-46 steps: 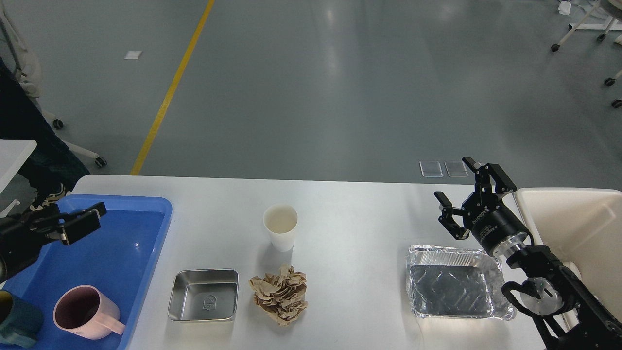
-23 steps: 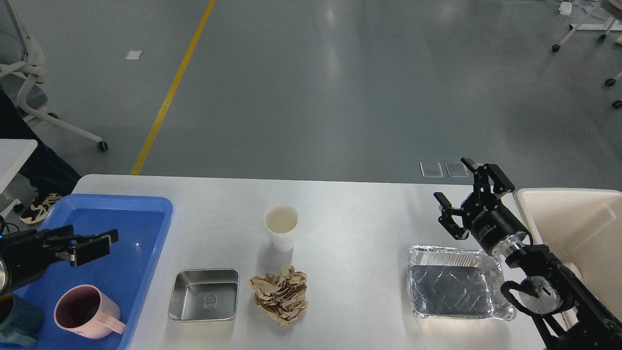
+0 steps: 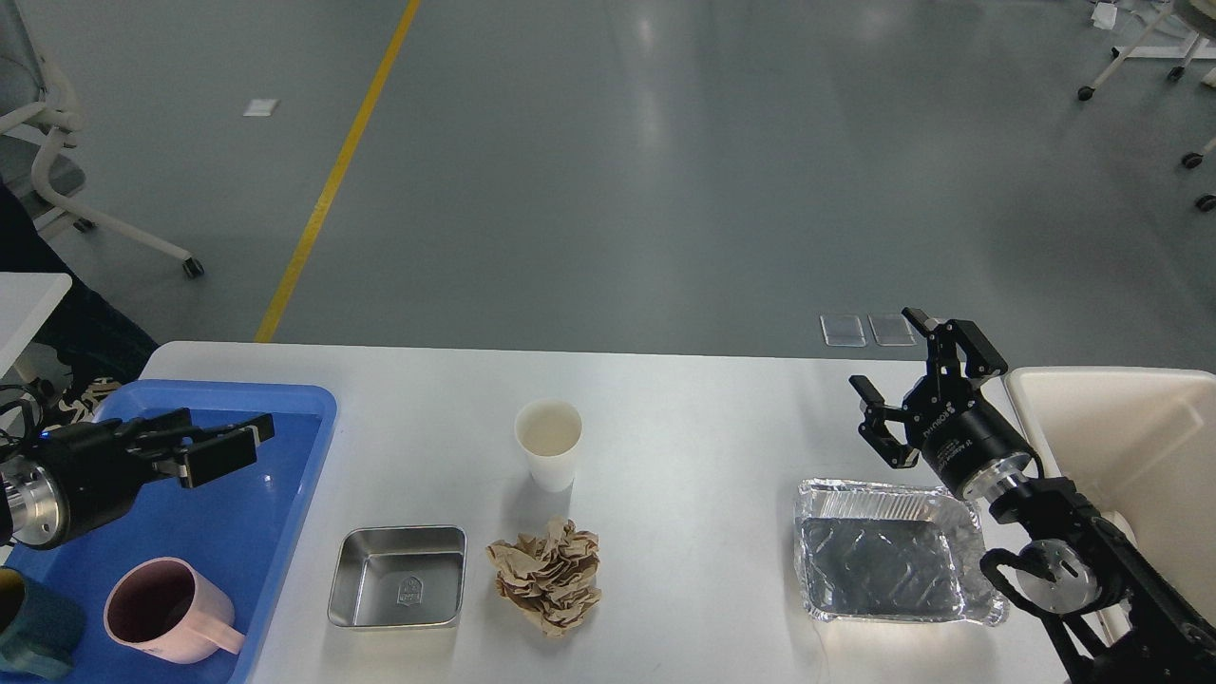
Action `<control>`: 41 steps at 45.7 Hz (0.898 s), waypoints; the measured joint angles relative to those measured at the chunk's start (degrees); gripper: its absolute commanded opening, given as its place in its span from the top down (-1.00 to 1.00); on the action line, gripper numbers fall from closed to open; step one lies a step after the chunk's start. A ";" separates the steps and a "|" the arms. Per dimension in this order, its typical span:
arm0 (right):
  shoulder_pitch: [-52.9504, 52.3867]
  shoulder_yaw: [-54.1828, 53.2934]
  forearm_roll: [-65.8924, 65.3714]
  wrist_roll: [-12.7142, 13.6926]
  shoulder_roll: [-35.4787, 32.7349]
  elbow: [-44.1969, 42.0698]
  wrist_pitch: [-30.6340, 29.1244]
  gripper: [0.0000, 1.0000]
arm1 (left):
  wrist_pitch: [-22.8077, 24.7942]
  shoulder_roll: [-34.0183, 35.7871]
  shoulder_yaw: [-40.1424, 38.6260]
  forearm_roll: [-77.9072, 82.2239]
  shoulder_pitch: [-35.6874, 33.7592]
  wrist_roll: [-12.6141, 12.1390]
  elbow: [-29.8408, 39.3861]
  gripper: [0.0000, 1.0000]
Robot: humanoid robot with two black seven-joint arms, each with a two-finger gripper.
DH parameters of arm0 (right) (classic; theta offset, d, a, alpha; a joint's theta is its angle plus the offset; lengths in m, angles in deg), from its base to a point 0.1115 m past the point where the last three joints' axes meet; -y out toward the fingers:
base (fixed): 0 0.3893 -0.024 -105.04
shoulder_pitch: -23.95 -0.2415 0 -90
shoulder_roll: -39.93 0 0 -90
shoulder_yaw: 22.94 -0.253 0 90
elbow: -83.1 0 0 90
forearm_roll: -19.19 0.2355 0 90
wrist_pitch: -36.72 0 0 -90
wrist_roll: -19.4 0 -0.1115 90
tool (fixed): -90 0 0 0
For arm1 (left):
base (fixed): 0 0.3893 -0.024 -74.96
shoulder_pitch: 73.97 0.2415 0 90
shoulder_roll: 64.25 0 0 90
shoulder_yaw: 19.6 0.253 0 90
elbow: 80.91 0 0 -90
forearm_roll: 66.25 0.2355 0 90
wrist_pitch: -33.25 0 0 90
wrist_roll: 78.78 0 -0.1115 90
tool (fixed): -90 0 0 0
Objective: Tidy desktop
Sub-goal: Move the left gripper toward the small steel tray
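Head view: the desktop (image 3: 684, 427) is a pale grey surface filling the lower half of the frame. A white paper cup (image 3: 548, 456) stands upright near its middle and serves as the landmark here. Just nearer than the cup lies a crumpled brown paper ball (image 3: 548, 575). Nearer and left of the cup sits a small steel tray (image 3: 398, 576). Far left of the cup a blue tray (image 3: 285, 494) holds a pink mug (image 3: 161, 611) and a dark teal cup (image 3: 33, 632) cut by the frame edge. Above the blue tray hovers the left pincer (image 3: 220, 446), its fingers wide apart, holding nothing. Right of the cup lies a foil tray (image 3: 888, 551). Above the foil tray's far edge the right pincer (image 3: 917, 380) is spread wide, empty. Farthest right of the cup stands a beige bin (image 3: 1121, 446).
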 measured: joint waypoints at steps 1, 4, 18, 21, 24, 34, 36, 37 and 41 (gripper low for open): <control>0.00 0.01 0.00 0.00 -0.02 0.03 0.00 -1.00 | 0.00 -0.20 -0.01 0.00 -0.10 -0.36 0.00 -0.95; 0.00 0.03 0.00 0.00 -0.05 0.07 0.00 -1.00 | 0.16 -1.15 -0.03 -0.03 -0.95 -1.88 -0.04 -0.95; 0.08 0.05 0.00 0.00 0.10 0.17 -0.01 -1.00 | 5.43 -11.39 2.42 0.69 -8.51 -7.21 -1.09 -0.95; 0.11 0.05 0.00 0.00 0.09 0.19 -0.02 -1.00 | 5.54 -13.82 5.02 1.77 -11.31 -7.24 -2.01 -0.95; 0.17 0.05 0.00 0.00 0.06 0.32 -0.02 -1.00 | 5.56 -16.84 7.92 3.48 -14.45 -7.23 -3.78 -0.95; 0.50 0.05 -0.01 0.00 0.02 1.03 -0.02 -1.00 | 5.63 -26.79 12.83 8.57 -19.58 -7.15 -8.46 -0.95; 0.56 0.05 0.00 0.00 0.02 1.08 -0.02 -1.00 | 5.63 -28.35 13.33 9.77 -19.84 -7.15 -9.07 -0.95; 0.59 0.05 0.00 0.00 0.02 1.09 -0.02 -1.00 | 5.65 -29.02 13.51 10.28 -19.93 -7.14 -9.37 -0.95; 0.64 0.05 0.00 0.00 0.02 1.13 -0.02 -1.00 | 5.74 -31.94 13.94 12.40 -20.13 -7.34 -10.96 -0.95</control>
